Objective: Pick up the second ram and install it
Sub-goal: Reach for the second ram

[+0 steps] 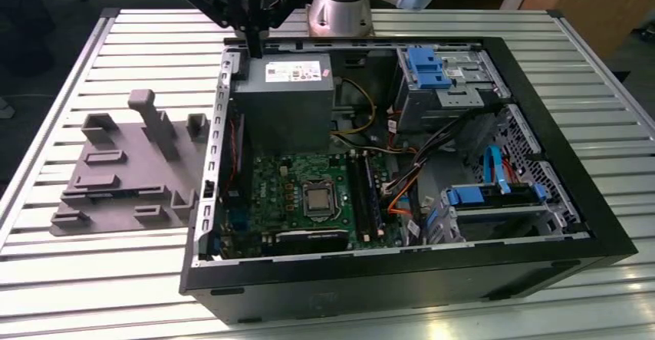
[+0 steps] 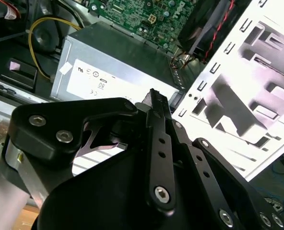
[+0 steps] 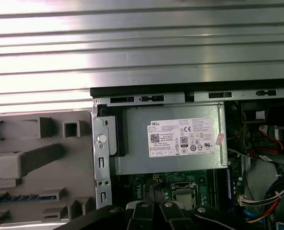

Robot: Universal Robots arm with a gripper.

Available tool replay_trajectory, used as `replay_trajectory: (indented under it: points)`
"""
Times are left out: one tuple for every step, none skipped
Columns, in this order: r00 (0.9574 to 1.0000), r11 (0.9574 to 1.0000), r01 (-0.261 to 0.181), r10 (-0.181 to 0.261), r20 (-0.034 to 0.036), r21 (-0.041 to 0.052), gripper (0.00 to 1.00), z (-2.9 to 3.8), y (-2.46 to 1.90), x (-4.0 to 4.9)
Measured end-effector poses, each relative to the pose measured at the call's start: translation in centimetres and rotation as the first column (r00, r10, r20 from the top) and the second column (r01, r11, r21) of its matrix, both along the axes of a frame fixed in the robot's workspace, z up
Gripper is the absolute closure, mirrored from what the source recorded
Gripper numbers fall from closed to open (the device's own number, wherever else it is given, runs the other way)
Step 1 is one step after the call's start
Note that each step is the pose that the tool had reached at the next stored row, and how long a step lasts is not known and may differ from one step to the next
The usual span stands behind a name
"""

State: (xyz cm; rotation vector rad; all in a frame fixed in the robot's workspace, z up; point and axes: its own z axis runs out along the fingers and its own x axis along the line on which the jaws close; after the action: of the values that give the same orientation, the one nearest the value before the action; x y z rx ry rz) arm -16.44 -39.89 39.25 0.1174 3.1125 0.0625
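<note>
My gripper [image 1: 253,47] hangs above the far rim of the open computer case [image 1: 573,225], just behind the grey power-supply box [image 1: 287,94]. Its fingers [image 2: 157,103] are pressed together, and I see nothing between them. In the first wrist view, the linkages of my gripper [image 3: 154,210] sit at the bottom of the picture, below the power-supply box [image 3: 175,139]. A narrow dark blue strip, which looks like the second ram [image 3: 23,197], lies flat in a slot of the grey fixture [image 3: 51,153] beside the case. The green motherboard [image 1: 307,194], with its long black slots [image 1: 366,198], lies below the power supply.
The case stands on a ribbed aluminium table [image 1: 123,278]. The grey fixture [image 1: 128,163] with raised posts sits at the exterior view's left. Blue drive caddies [image 1: 430,67] and bundled cables [image 1: 409,179] are in the case at the exterior view's right. The arm's base [image 1: 343,10] stands behind the case.
</note>
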Motion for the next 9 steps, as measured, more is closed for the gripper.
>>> replay_trajectory:
  points:
    - [1.0,1.0,0.0,0.0,0.0,0.0,0.89,0.0,0.0,-0.15]
    - [1.0,1.0,0.0,0.0,-0.0001,0.0,0.89,0.0,0.0,-0.3]
    - [1.0,1.0,0.0,0.0,0.0,0.0,0.89,-0.01,0.0,-0.45]
    - [1.0,1.0,0.0,0.0,0.0,0.0,0.89,-0.01,0.0,-0.61]
    - [1.0,1.0,0.0,0.0,0.0,0.0,0.89,-0.02,0.0,-0.76]
    - [1.0,1.0,0.0,0.0,0.0,-0.0001,0.89,-0.02,0.0,-0.9]
    - [1.0,1.0,0.0,0.0,-0.0001,0.0,0.89,-0.02,0.0,-1.02]
    - [1.0,1.0,0.0,0.0,-0.0001,-0.0001,0.89,-0.02,0.0,-1.13]
    - [1.0,1.0,0.0,0.0,-0.0001,-0.0001,0.89,-0.02,0.0,-1.24]
